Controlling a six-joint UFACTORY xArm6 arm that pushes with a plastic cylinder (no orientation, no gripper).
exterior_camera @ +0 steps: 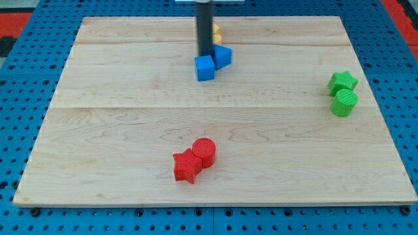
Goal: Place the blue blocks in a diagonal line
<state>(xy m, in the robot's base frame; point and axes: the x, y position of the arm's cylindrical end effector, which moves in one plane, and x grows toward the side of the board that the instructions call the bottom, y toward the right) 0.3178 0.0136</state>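
On the pale wooden board [130, 130], far centre, my tip [204, 57] sits on the blue cube [205, 68]'s far edge; no jaws, just a bare rod pinching nothing. Blue triangular block [223, 56] touches the cube's far-right corner, already roughly diagonal. Risk: pushing nearer drags the cube away or rotates it. Yellow blocks [216, 34] just behind the rod, mostly hidden, could get clipped on repositioning.

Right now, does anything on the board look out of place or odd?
Nothing is spilled or damaged. The blue cube and the blue triangular block touch near the view's top, with my tip right behind the cube. A yellow block is mostly hidden behind the rod. The red and green pairs sit undisturbed.
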